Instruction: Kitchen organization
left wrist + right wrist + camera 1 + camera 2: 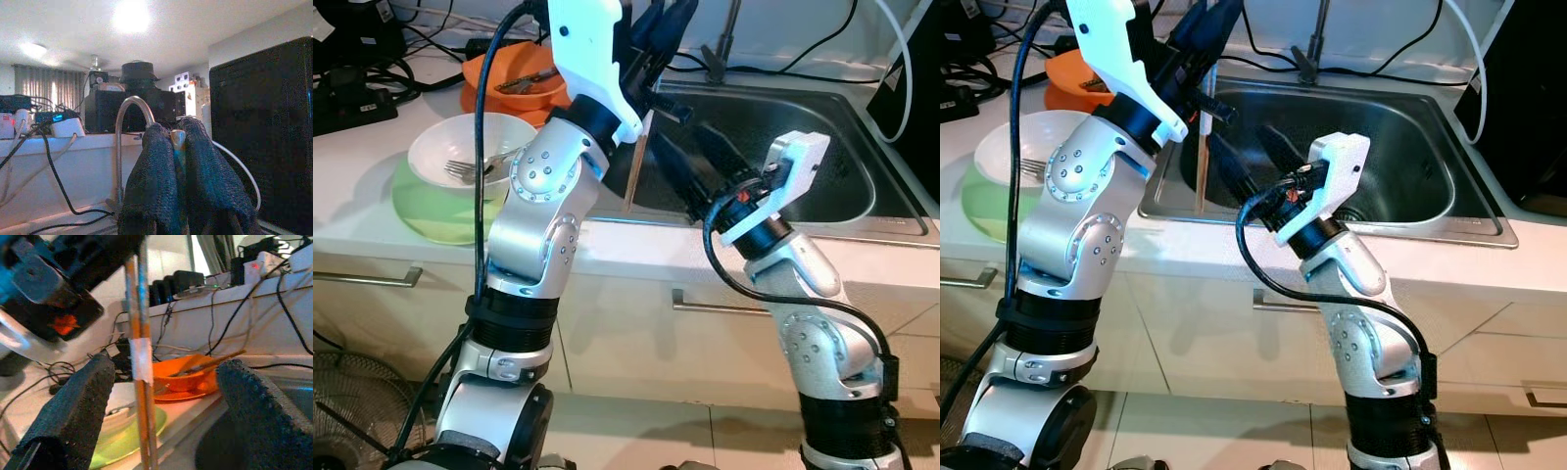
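Observation:
A pair of wooden chopsticks (pixel 634 171) bound with white tape (pixel 141 360) hangs upright over the sink's left rim. My left gripper (pixel 664 20) is raised above the counter and shut on their upper end (pixel 177 141). My right gripper (pixel 674 139) reaches in from the right, just over the sink's front edge, and is open. In the right wrist view the chopsticks stand in the gap between its fingers (pixel 73 406), nearer the left one and touching neither.
A steel sink (pixel 832 137) with a faucet (pixel 724 44) lies ahead. On the counter to the left are a white bowl (pixel 440 147) holding a fork, a green plate (pixel 431 215) and an orange bowl (pixel 514 83) with utensils. Cables and a power strip (pixel 347 103) line the back.

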Available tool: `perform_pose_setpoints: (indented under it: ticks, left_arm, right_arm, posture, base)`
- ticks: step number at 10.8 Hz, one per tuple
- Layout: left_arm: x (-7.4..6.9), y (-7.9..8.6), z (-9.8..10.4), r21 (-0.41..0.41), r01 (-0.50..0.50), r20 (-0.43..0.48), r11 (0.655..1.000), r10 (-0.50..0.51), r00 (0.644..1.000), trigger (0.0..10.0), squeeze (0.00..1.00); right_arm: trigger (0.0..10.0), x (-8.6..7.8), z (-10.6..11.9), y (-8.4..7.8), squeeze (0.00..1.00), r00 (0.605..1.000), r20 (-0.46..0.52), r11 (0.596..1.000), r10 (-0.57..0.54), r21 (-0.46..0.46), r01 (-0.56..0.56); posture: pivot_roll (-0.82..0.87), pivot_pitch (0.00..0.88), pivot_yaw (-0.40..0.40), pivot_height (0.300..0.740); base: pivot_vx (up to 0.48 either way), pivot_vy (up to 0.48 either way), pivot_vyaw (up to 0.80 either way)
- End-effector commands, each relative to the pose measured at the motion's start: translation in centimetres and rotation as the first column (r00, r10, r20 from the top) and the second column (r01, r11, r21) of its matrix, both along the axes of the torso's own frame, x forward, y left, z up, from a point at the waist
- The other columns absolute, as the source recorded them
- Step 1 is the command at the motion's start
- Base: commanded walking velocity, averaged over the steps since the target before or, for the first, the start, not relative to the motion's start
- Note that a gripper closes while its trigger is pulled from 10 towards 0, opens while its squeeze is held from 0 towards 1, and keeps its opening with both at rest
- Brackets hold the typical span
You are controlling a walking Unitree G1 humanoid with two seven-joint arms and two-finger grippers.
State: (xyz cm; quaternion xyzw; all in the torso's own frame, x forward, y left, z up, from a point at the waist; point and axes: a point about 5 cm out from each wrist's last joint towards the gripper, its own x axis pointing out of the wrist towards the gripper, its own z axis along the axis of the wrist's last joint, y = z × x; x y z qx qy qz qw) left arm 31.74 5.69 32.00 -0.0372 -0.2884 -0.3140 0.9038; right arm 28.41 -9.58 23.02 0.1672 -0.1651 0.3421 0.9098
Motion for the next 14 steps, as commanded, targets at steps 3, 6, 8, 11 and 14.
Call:
perform_pose_setpoints:
  ticks: [3, 6, 8, 11, 14]
  left_arm:
    - [-0.4, -0.7, 0.0, 0.011, 0.082, -0.027, 0.997, -0.081, 0.996, 10.0, 0.0]
    - [-1.2, -1.8, -0.7, 0.047, 0.19, -0.064, 0.981, -0.187, 0.98, 10.0, 0.0]
    - [-1.3, -2.0, -0.9, 0.055, 0.222, -0.083, 0.974, -0.217, 0.973, 10.0, 0.0]
    - [-1.6, -2.0, -1.1, 0.076, 0.239, -0.093, 0.968, -0.231, 0.968, 10.0, 0.0]
    - [-1.7, -2.0, -1.1, 0.073, 0.243, -0.099, 0.967, -0.235, 0.967, 10.0, 0.0]
  right_arm:
    - [10.0, -0.7, 0.0, 0.6, 0.0, 0.998, 0.0, 0.998, 0.062, -0.011, -0.062]
    - [10.0, -0.7, -0.4, 0.9, 0.0, 0.998, -0.015, 0.998, 0.066, -0.017, -0.066]
    - [10.0, -0.4, -0.6, 0.9, 0.0, 0.999, -0.024, 0.999, 0.036, -0.028, -0.036]
    - [0.0, 0.4, -0.7, 0.3, 0.0, 0.998, -0.039, 0.998, -0.053, -0.033, 0.052]
    - [0.0, 0.4, -0.8, 0.3, 0.0, 0.997, -0.042, 0.998, -0.058, -0.038, 0.056]
  posture:
    - [-0.05, 0.055, -0.039, 0.74]
    - [-0.04, 0.055, -0.037, 0.74]
    - [-0.04, 0.055, -0.041, 0.74]
    - [-0.04, 0.055, -0.041, 0.74]
    - [-0.04, 0.054, -0.042, 0.74]
  base:
    - [0.0, 0.0, 0.0]
    - [0.0, 0.0, 0.0]
    - [0.0, 0.0, 0.0]
    - [0.0, 0.0, 0.0]
    - [0.0, 0.0, 0.0]
